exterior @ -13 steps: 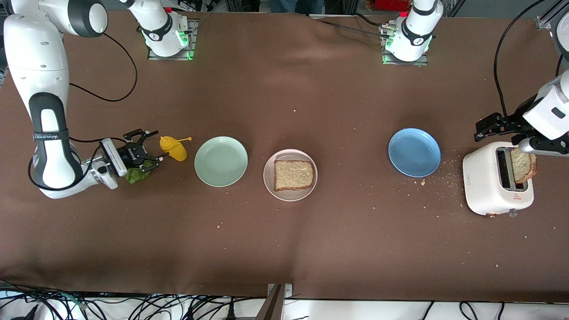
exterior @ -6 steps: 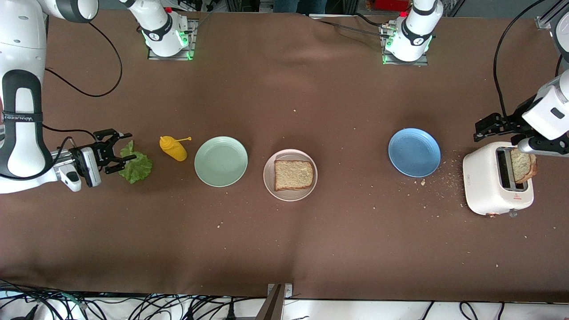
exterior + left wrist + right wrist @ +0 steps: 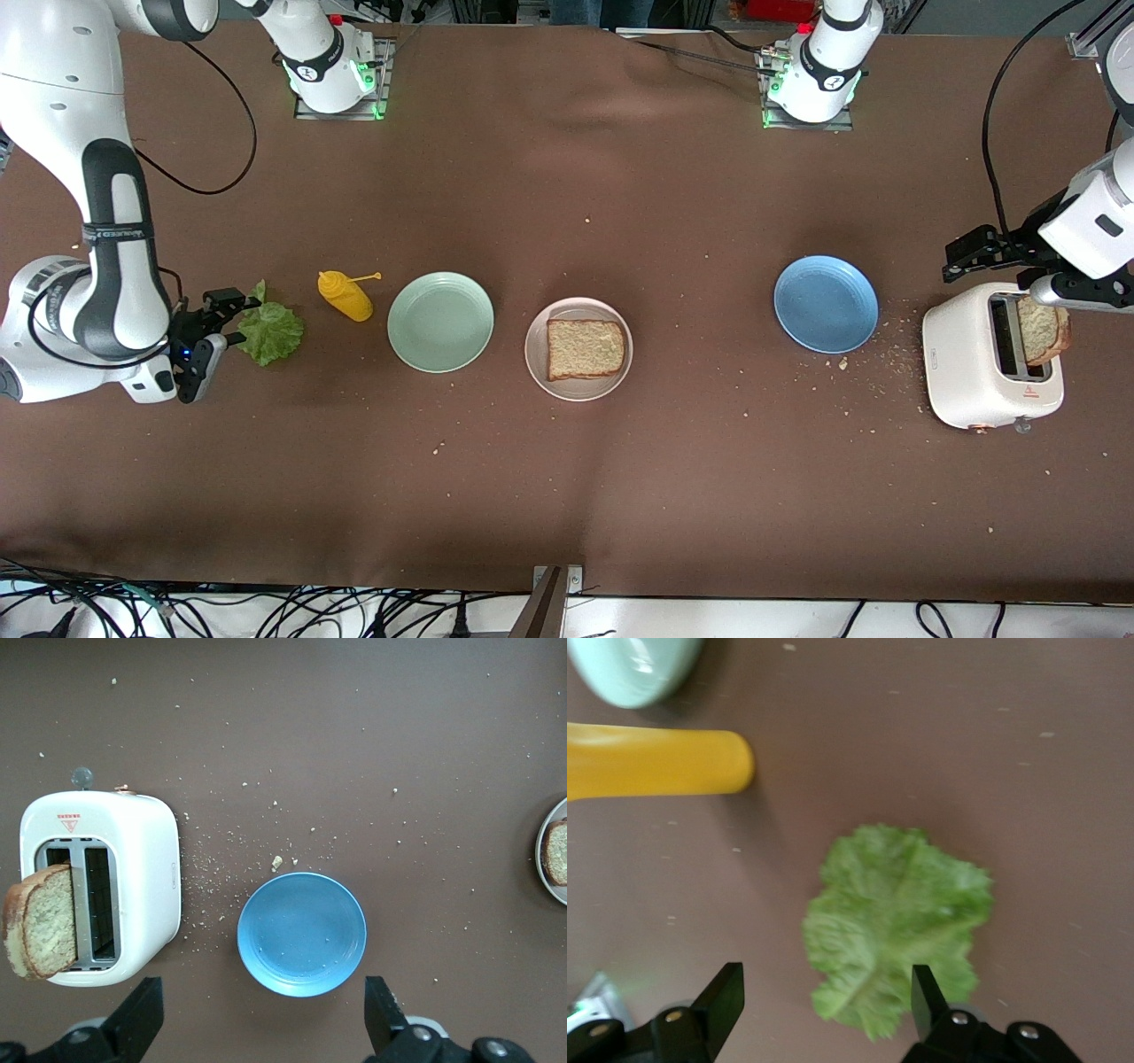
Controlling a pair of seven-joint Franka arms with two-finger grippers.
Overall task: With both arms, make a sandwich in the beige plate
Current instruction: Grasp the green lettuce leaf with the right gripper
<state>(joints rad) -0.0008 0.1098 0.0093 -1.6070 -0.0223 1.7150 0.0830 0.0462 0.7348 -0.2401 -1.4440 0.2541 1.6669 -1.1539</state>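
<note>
On the beige plate [image 3: 578, 348] lies one toast [image 3: 585, 348]. Toward the right arm's end, the lettuce [image 3: 270, 331] lies freed; the right gripper [image 3: 223, 317], jaws released, is moving back in toward it. Left gripper [image 3: 973, 253], open, waits above the toaster [image 3: 983, 363].

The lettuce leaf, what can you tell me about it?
The lettuce leaf is bright green and ruffled, with paler veins showing in the right wrist view. It lies flat on the brown table cover at the right arm's end, beside the yellow squeeze bottle. The right tool hangs open right at the leaf's edge, not gripping it.
</note>
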